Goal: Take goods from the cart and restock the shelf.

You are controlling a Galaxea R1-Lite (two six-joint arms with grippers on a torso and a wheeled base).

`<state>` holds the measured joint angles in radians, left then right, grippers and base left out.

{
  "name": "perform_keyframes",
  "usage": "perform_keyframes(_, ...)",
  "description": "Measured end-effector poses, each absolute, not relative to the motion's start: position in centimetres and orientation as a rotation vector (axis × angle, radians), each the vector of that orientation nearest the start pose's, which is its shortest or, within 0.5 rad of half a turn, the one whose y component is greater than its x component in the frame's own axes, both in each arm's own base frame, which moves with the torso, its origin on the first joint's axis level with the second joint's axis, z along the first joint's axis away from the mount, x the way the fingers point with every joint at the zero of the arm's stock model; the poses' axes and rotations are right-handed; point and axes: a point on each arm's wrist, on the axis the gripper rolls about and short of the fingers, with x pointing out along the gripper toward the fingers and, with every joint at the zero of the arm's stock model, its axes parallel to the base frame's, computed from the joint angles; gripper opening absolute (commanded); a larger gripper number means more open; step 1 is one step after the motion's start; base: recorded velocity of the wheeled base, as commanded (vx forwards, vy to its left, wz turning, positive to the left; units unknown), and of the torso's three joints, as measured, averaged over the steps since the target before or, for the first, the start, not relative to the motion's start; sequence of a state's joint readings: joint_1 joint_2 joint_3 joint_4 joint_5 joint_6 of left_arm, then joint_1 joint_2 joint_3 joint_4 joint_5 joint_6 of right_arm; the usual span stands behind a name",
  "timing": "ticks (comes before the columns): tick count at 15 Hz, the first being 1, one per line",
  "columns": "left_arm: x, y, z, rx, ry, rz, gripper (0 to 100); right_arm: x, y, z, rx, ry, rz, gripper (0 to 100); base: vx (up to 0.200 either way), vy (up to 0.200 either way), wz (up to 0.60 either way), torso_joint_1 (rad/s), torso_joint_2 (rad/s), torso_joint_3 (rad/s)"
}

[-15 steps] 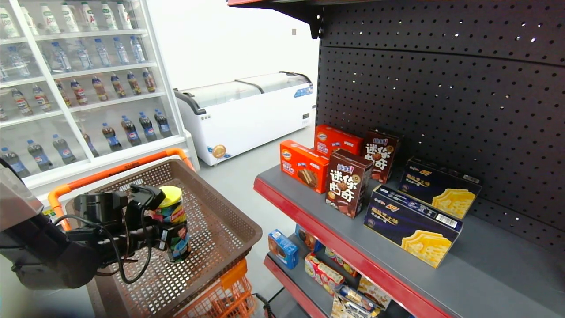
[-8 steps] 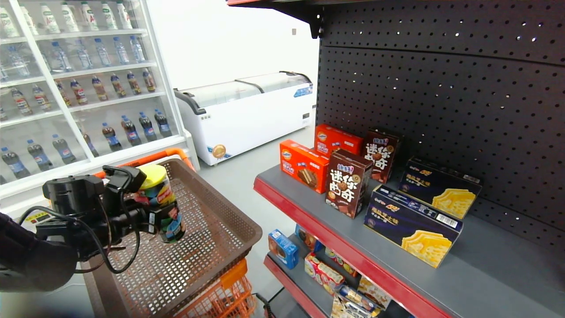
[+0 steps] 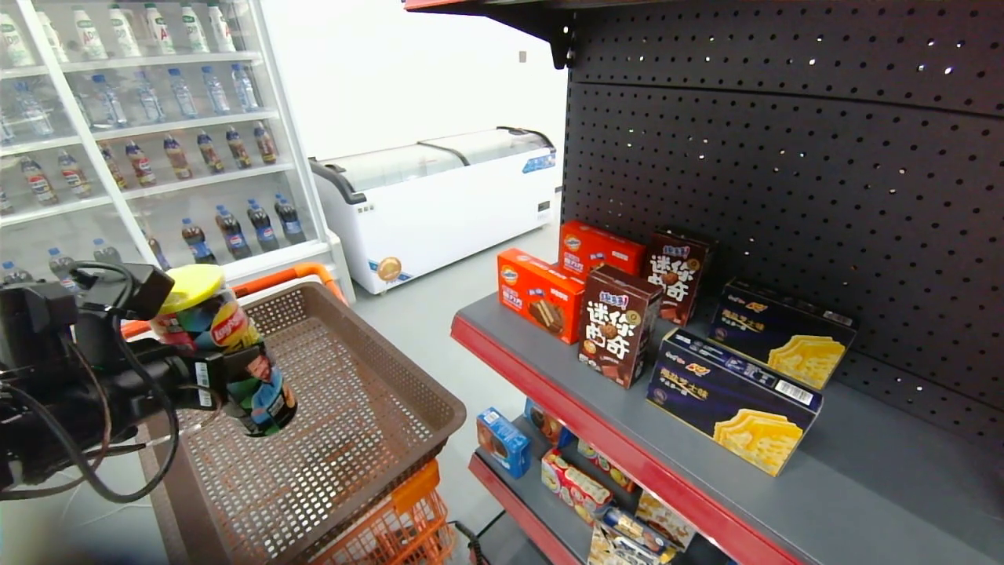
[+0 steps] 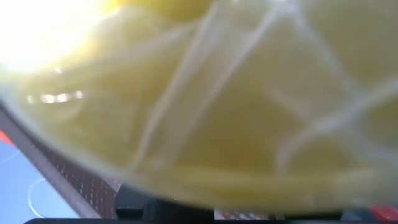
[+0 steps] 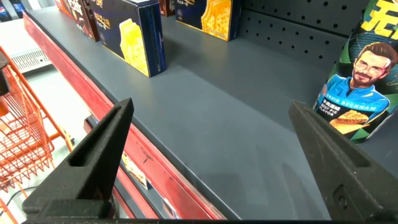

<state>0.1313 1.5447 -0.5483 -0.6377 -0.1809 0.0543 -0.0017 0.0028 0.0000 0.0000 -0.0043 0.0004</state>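
Observation:
A chip canister (image 3: 223, 345) with a yellow lid and colourful label hangs tilted above the left rim of the brown cart basket (image 3: 392, 396); my left gripper (image 3: 235, 378) is shut on its middle. The canister's yellow lid (image 4: 217, 112) sits pressed close in the left wrist view. My right gripper (image 5: 214, 180) stands open over the grey shelf board (image 5: 224, 118), nothing between its fingers. Another canister (image 5: 360, 81), green and blue, stands on that board by the pegboard back.
On the shelf (image 3: 863, 486) stand orange boxes (image 3: 541, 294), brown boxes (image 3: 620, 326) and dark blue boxes (image 3: 733, 400). Bare board lies to their right. More goods sit on the lower shelf (image 3: 576, 486). A drinks cooler (image 3: 141, 149) stands behind the cart.
My left gripper has lifted the canister up out of the basket and drawn it to the left, tilting it. The boxes on the shelf have not moved.

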Motion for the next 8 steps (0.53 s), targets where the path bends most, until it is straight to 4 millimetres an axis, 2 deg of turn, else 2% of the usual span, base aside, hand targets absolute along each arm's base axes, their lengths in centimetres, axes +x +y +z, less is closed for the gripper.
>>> perform_keyframes(5, 18.0, 1.8, 19.5, 0.006, 0.328, -0.069, 0, -2.3, 0.0, 7.6, 0.0, 0.003, -0.006, 100, 0.0, 0.0, 0.0, 0.0, 0.0, 0.0)
perform_keyframes(8, 13.5, 1.2, 20.6, 0.017, 0.297, -0.072, 0, -2.3, 0.0, 7.6, 0.0, 0.003, -0.006, 100, 0.0, 0.0, 0.0, 0.0, 0.0, 0.0)
